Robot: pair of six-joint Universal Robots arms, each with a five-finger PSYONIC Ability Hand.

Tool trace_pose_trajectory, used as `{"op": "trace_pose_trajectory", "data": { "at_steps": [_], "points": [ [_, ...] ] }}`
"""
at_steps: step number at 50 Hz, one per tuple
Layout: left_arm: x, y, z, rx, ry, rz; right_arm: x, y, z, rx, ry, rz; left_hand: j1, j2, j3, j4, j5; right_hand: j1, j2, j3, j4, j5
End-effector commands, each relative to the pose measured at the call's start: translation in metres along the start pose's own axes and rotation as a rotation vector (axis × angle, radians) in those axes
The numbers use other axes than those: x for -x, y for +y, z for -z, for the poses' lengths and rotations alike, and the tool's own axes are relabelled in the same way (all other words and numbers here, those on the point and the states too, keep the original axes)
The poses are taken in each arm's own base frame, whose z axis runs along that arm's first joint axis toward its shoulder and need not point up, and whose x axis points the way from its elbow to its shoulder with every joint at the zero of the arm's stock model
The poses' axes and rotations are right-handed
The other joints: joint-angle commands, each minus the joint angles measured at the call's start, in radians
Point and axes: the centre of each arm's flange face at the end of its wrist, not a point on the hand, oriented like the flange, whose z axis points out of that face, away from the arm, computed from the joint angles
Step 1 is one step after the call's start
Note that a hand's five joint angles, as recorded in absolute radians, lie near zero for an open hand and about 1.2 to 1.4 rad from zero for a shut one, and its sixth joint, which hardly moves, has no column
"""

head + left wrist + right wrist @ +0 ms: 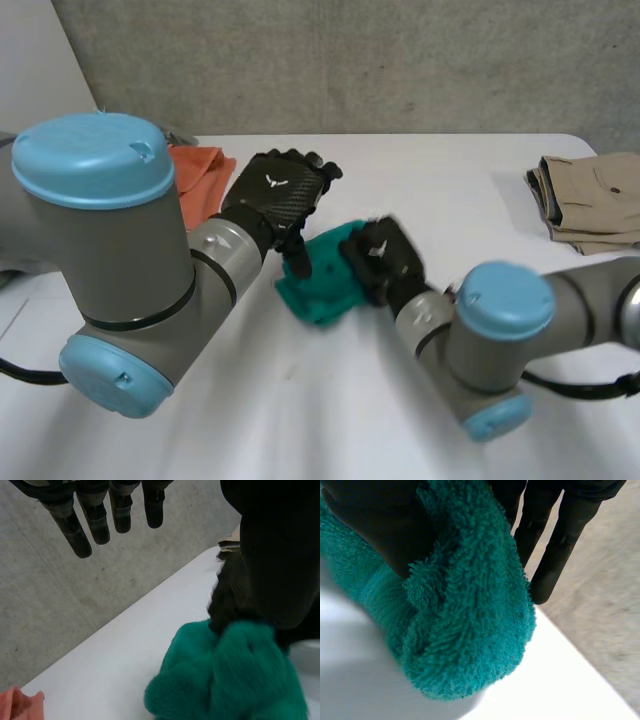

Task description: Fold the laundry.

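Observation:
A crumpled green towel (320, 285) is gripped by my right hand and being moved over the middle of the white table (450, 200). My right hand (385, 260) is on the towel's right side. In the right wrist view its thumb (375, 525) presses into the towel (470, 620) while the fingers (560, 545) reach down behind it, so the pile is pinched between them. My left hand (275, 190) hovers just beyond the towel's left edge, fingers (95, 520) straight and holding nothing. In the left wrist view the right hand (270, 555) grips the towel (235, 680) and carries it along.
An orange cloth (200, 170) lies at the back left of the table, beside my left arm. A folded khaki garment (595, 200) sits at the right edge. A concrete wall (400, 60) runs behind the table's far edge.

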Motion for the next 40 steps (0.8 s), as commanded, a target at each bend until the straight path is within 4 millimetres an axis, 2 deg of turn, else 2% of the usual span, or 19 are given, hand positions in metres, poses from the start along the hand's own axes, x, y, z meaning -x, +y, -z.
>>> {"op": "trace_pose_trajectory", "data": {
  "at_steps": [1,4,6,7,10,11,14,15,18,19,22,23,26,27,30,31,35,38,40],
  "points": [
    [0.002,-0.023,-0.004,-0.084,-0.006,-0.001,-0.08,-0.032,-0.021,-0.105,0.172,0.001,-0.002,-0.012,-0.017,-0.015,-0.032,0.377,0.251,0.242,0.214,0.3],
    [0.003,-0.035,-0.005,-0.132,-0.008,0.019,-0.106,-0.037,-0.029,-0.129,0.206,0.006,-0.002,-0.012,-0.017,-0.015,-0.032,0.377,0.251,0.242,0.214,0.3],
    [0.001,-0.045,-0.006,-0.173,0.009,0.041,-0.133,-0.047,-0.036,-0.174,0.224,0.012,-0.002,-0.012,-0.017,-0.015,-0.032,0.377,0.251,0.242,0.214,0.3],
    [0.001,-0.047,-0.006,-0.184,0.017,0.048,-0.153,-0.054,-0.041,-0.218,0.239,0.012,-0.002,-0.012,-0.017,-0.015,-0.032,0.377,0.251,0.242,0.214,0.3],
    [0.0,-0.058,-0.007,-0.223,0.042,0.068,-0.189,-0.063,-0.046,-0.281,0.286,-0.001,0.003,-0.007,-0.011,-0.009,-0.026,0.377,0.251,0.242,0.214,0.3],
    [0.0,-0.06,-0.007,-0.23,0.048,0.07,-0.216,-0.066,-0.048,-0.317,0.326,-0.009,0.003,-0.007,-0.011,-0.009,-0.026,0.377,0.251,0.242,0.214,0.3],
    [-0.001,-0.065,-0.007,-0.248,0.065,0.077,-0.258,-0.06,-0.05,-0.352,0.394,-0.022,0.0,-0.01,-0.014,-0.012,-0.029,0.377,0.251,0.242,0.214,0.3],
    [-0.002,-0.066,-0.007,-0.251,0.071,0.077,-0.288,-0.047,-0.048,-0.359,0.447,-0.026,0.0,-0.01,-0.014,-0.012,-0.029,0.377,0.251,0.242,0.214,0.3],
    [-0.007,-0.068,-0.005,-0.258,0.094,0.079,-0.33,-0.027,-0.043,-0.366,0.519,-0.018,0.0,-0.01,-0.014,-0.012,-0.029,0.377,0.251,0.242,0.214,0.3],
    [-0.01,-0.068,-0.004,-0.261,0.103,0.079,-0.352,-0.011,-0.04,-0.365,0.547,-0.012,0.0,-0.01,-0.014,-0.012,-0.029,0.377,0.251,0.242,0.214,0.3],
    [-0.018,-0.07,-0.001,-0.266,0.128,0.087,-0.378,0.025,-0.038,-0.349,0.564,-0.002,0.0,-0.01,-0.014,-0.012,-0.029,0.377,0.251,0.242,0.214,0.3],
    [-0.02,-0.07,0.0,-0.265,0.132,0.09,-0.389,0.047,-0.036,-0.337,0.567,0.007,0.0,-0.01,-0.014,-0.012,-0.029,0.377,0.251,0.242,0.214,0.3],
    [-0.022,-0.068,0.001,-0.258,0.14,0.097,-0.409,0.083,-0.028,-0.319,0.577,0.023,0.0,-0.01,-0.014,-0.012,-0.029,0.377,0.251,0.242,0.214,0.3],
    [-0.022,-0.067,0.001,-0.255,0.141,0.099,-0.415,0.106,-0.024,-0.308,0.571,0.024,0.0,-0.01,-0.014,-0.012,-0.029,0.377,0.251,0.242,0.214,0.3],
    [-0.025,-0.065,0.001,-0.249,0.147,0.1,-0.419,0.142,-0.019,-0.303,0.552,0.021,0.0,-0.01,-0.014,-0.012,-0.029,0.377,0.251,0.242,0.214,0.3],
    [-0.026,-0.063,0.002,-0.242,0.151,0.1,-0.418,0.164,-0.015,-0.292,0.538,0.011,0.0,-0.01,-0.014,-0.012,-0.029,0.377,0.251,0.242,0.214,0.3],
    [-0.028,-0.058,0.002,-0.228,0.155,0.1,-0.404,0.217,-0.005,-0.213,0.507,-0.063,0.003,-0.007,-0.011,-0.009,-0.027,0.377,0.251,0.242,0.214,0.3],
    [-0.028,-0.057,0.001,-0.224,0.155,0.1,-0.398,0.243,0.009,-0.156,0.512,-0.108,0.003,-0.007,-0.011,-0.009,-0.026,0.377,0.251,0.242,0.214,0.3],
    [-0.029,-0.056,0.001,-0.222,0.158,0.1,-0.395,0.251,0.017,-0.135,0.513,-0.121,0.003,-0.007,-0.011,-0.009,-0.026,0.377,0.251,0.242,0.214,0.3]
  ]
}}
